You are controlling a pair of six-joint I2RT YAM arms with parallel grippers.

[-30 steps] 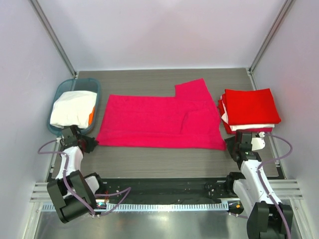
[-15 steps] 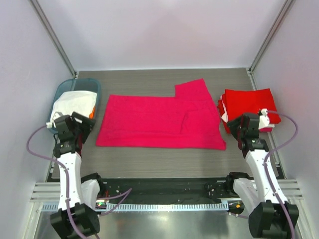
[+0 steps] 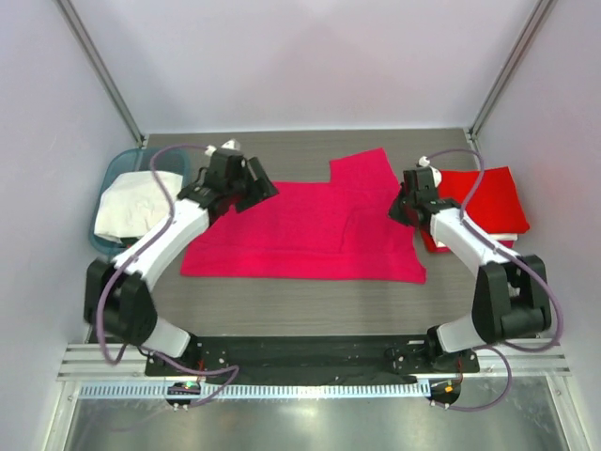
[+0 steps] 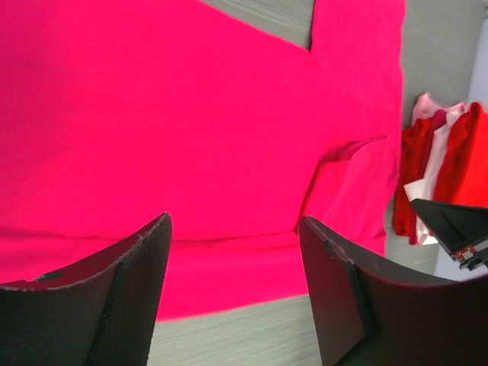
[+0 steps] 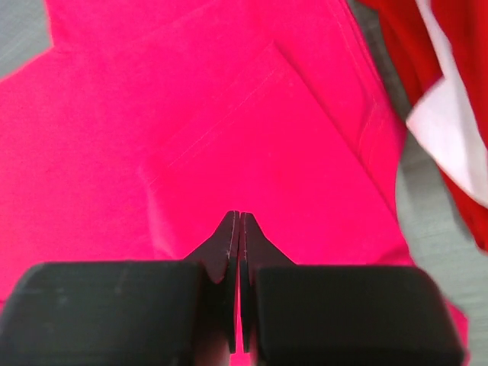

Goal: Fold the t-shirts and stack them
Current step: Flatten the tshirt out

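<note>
A magenta-pink t-shirt [image 3: 300, 230] lies spread flat across the middle of the table, one sleeve pointing to the far side. My left gripper [image 3: 255, 193] hangs open over the shirt's far left part; in the left wrist view its gripper [image 4: 232, 252] has wide-apart fingers with only the pink cloth [image 4: 191, 130] below them. My right gripper [image 3: 402, 209] is over the shirt's right edge. In the right wrist view its gripper [image 5: 240, 217] is shut, nothing pinched, above the pink cloth [image 5: 191, 114]. A folded stack of red t-shirts [image 3: 479, 199] with a white layer [image 5: 450, 137] sits at the right.
A teal basket [image 3: 111, 177] holding white cloth [image 3: 131, 209] stands at the left edge, just left of my left arm. The red stack [image 4: 450, 160] lies close to the pink shirt's right edge. Grey walls enclose the table on three sides.
Both arms swung from the near corners out over the pink shirt. The left gripper opened. The right gripper opened partway, then shut.
</note>
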